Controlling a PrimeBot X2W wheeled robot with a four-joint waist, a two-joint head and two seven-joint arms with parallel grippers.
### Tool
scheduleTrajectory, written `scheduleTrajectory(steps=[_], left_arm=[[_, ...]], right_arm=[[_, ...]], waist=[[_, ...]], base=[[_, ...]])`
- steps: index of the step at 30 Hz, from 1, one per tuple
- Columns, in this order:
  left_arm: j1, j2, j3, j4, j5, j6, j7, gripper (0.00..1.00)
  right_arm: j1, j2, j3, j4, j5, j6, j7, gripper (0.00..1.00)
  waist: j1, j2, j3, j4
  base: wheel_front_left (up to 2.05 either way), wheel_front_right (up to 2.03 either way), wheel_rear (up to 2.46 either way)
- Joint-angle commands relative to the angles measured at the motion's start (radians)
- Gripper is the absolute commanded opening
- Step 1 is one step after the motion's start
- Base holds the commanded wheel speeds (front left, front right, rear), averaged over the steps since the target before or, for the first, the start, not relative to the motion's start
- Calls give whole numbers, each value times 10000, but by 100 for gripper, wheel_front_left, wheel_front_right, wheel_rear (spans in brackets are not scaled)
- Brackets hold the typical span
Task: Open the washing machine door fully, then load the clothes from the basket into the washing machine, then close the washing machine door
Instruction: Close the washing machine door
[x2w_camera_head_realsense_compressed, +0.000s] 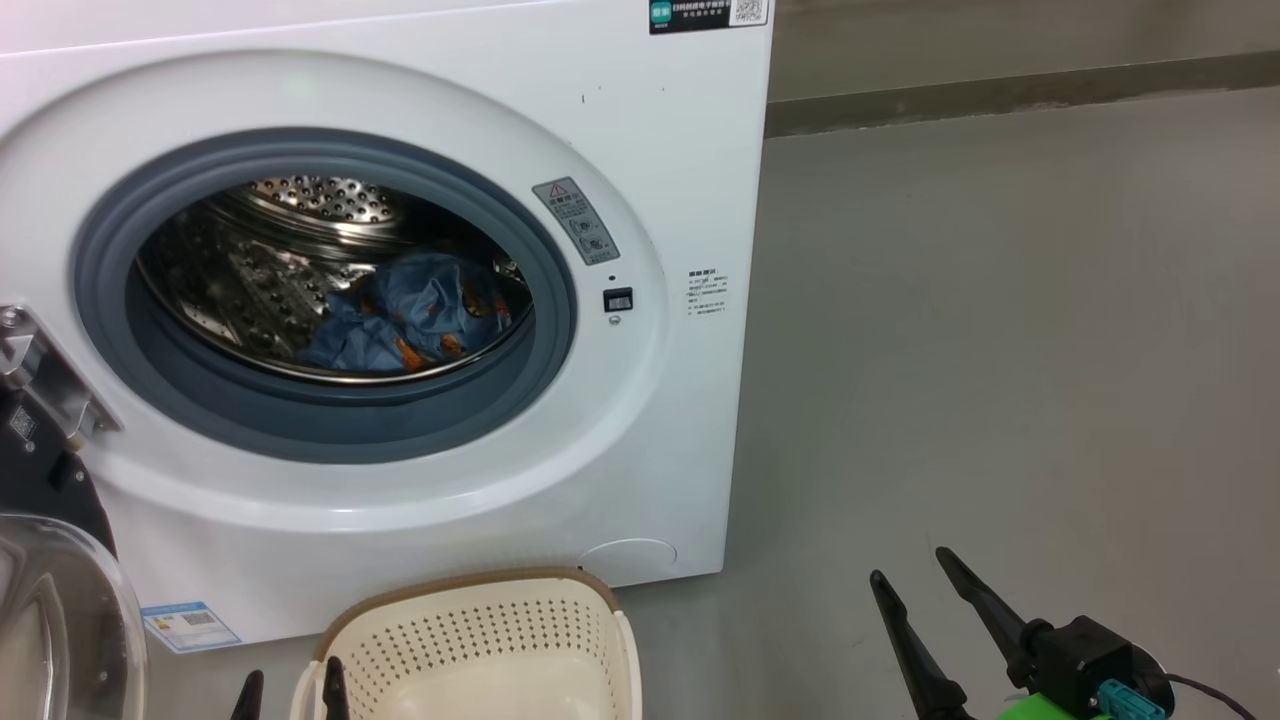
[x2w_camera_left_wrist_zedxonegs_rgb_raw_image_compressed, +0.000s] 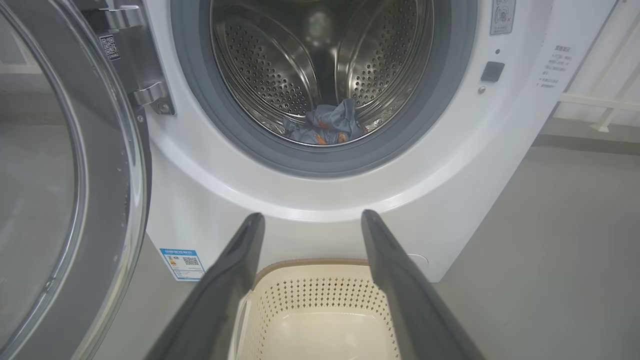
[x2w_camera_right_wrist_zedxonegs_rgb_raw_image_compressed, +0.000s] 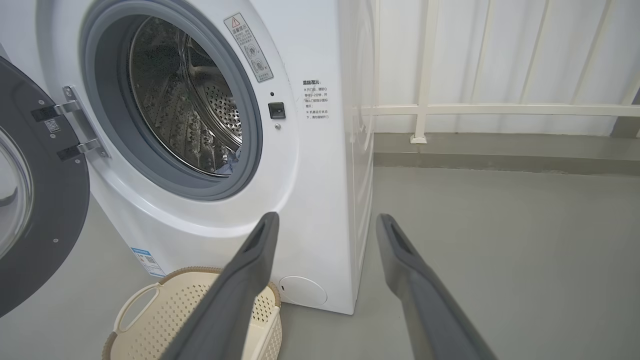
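We hold our left gripper with its two dark fingers spread wide and nothing between them. It is low in front of the washing machine, below the round opening and above the basket. Our right gripper is just as wide apart and also holds nothing. It is off the washing machine's right front corner, over the grey floor.

The basket stands on the floor just in front of the washing machine's lower front panel, and we can see its pale bottom and perforated walls.

The clothes lie inside the washing machine at the bottom of the steel drum, behind the grey gasket. We see them as a crumpled blue bundle with orange-brown marks.

The washing machine door is swung open on the left side of the washing machine, hanging from its metal hinge. Its dark inner rim and clear glass bowl face outward.
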Motion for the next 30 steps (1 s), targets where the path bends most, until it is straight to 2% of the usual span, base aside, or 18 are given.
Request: scheduleTrajectory(steps=[1, 20, 30], left_arm=[[-194, 59, 316, -180, -108, -4, -65, 100], [-243, 58, 354, -66, -54, 130, -65, 100], [-247, 58, 320, -30, -41, 151, -65, 100]], right_arm=[[-326, -22, 192, -262, -45, 62, -48, 100], [-316, 21, 182, -240, -67, 62, -48, 100], [-303, 47, 172, -232, -66, 62, -48, 100]], waist=[[0, -1, 7, -3], [0, -1, 45, -1], [0, -1, 50, 7]], base=[[0, 0, 0], [-5, 5, 0], [-114, 114, 0]])
